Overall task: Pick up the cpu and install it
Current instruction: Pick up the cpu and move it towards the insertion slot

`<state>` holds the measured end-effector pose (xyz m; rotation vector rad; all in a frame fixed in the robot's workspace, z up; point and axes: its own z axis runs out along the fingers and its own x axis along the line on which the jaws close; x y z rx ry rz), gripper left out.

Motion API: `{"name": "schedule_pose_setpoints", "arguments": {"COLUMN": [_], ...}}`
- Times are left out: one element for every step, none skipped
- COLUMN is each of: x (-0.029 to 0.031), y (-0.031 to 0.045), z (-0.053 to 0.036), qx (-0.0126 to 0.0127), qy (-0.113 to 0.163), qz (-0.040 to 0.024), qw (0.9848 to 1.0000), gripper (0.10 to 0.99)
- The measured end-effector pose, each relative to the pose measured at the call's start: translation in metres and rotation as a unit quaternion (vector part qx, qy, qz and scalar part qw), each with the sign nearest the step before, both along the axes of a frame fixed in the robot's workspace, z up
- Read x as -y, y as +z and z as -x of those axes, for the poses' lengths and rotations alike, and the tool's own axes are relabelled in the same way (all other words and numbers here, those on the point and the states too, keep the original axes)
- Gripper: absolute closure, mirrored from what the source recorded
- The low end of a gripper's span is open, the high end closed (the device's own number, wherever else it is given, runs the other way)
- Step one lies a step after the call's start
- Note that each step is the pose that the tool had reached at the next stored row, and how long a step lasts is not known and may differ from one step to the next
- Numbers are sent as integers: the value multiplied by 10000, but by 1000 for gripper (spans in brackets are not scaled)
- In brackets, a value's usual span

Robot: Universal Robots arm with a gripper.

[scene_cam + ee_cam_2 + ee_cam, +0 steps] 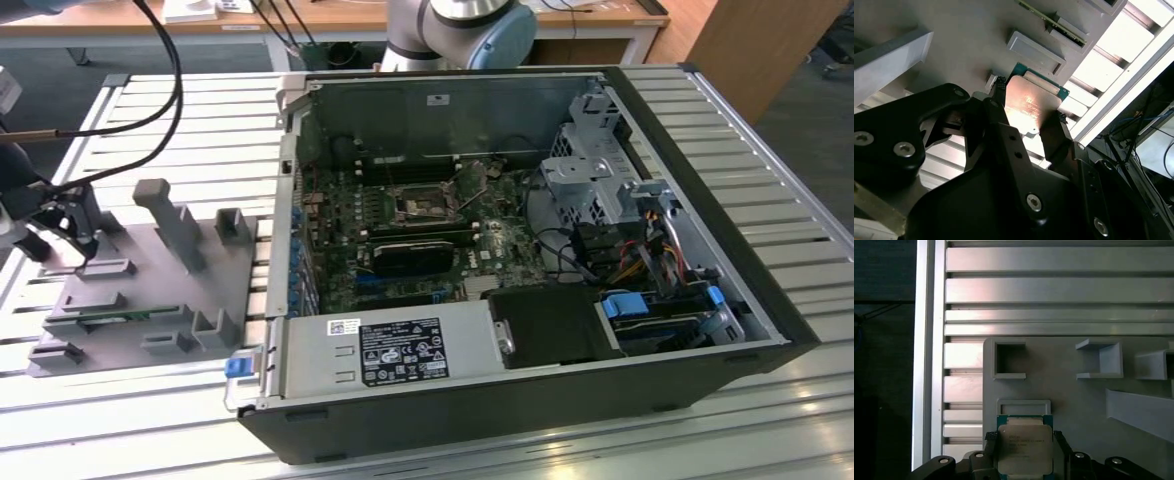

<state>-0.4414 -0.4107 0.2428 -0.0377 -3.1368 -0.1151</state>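
At nine o'clock in the exterior view, the tool (pixel 67 245) hangs over the grey holder tray (pixel 147 290) on the slatted table (pixel 174 110). In both wrist views it is clamped on the cpu (pixel 1024 447), above that tray. The open computer case (pixel 534 400) spans centre to three o'clock.

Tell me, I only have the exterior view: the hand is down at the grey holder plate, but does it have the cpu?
Observer: Yes, in both wrist views the cpu sits between the hand's fingers, which close on two opposite edges.
Operator: Which side is up?
Observer: The shiny metal top, with a green rim showing at one edge.
Operator: Is it off the plate?
Observer: Height is unclear; in the first wrist view it is over the grey holder plate, beside a raised frame.
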Motion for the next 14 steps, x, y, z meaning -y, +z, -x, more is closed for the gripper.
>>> {"name": "schedule_pose_setpoints", "arguments": {"x": [0, 0, 0, 0, 0, 0, 0, 0, 0, 0, 0, 0, 0, 0], "y": [5, 11, 16, 22, 29, 36, 42, 48, 54, 60, 66, 72, 78, 85], "z": [0, 0, 0, 0, 0, 0, 0, 0, 0, 0, 0, 0, 0, 0], "qx": [0, -1, 0, 0, 0, 0, 0, 0, 0, 0, 0, 0, 0, 0], "qy": [0, 0, 0, 0, 0, 0, 0, 0, 0, 0, 0, 0, 0, 0], "qz": [0, 0, 0, 0, 0, 0, 0, 0, 0, 0, 0, 0, 0, 0], "qw": [10000, 10000, 10000, 10000, 10000, 10000, 10000, 10000, 10000, 10000, 10000, 10000, 10000, 10000], "gripper": [561, 561, 561, 561, 561, 561, 561, 561, 561, 561, 561, 561, 561, 561]}}
